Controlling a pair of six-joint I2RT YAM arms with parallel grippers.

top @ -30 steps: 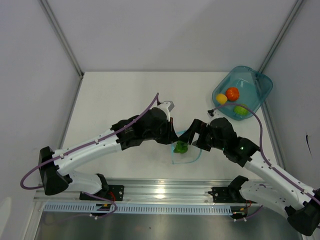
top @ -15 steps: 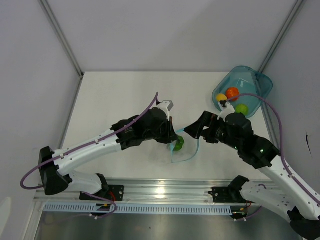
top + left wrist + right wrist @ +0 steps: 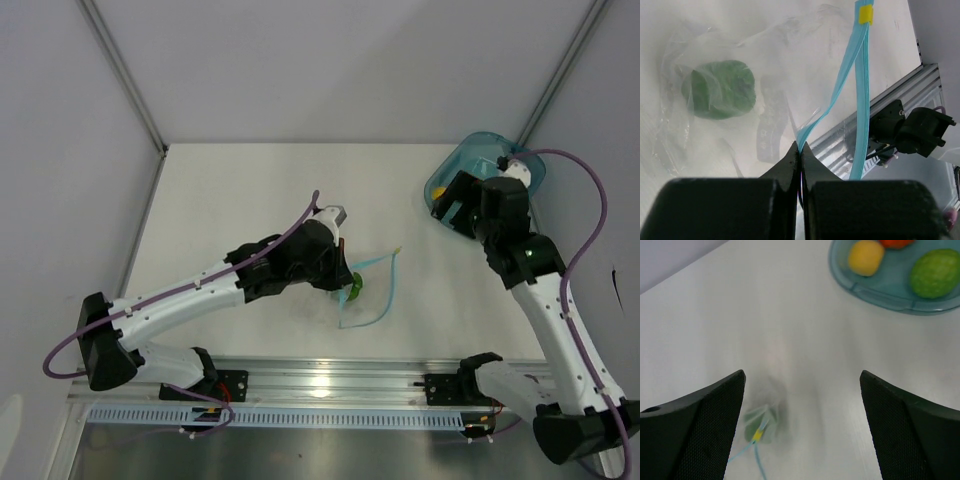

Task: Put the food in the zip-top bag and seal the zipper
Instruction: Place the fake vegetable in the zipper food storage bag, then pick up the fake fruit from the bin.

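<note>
Rightward my right arm (image 3: pixel 545 300) has swung, off toward the teal bowl (image 3: pixel 532 168). My left claw (image 3: pixel 800 152) pinches the zipper (image 3: pixel 861 75) of the zip-top bag (image 3: pixel 790 45), dark green food (image 3: pixel 720 89) inside; my right claw (image 3: pixel 802 375) gapes wide, empty, near that bowl.

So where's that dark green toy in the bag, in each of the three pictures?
Top external: the dark green toy is at the centre, inside the bag.
Left wrist: upper left, seen through crinkly plastic.
Right wrist: lower left, a blurry green blob.
Shared landmark: the blue zipper with its yellow tab shows in all three views.
</note>
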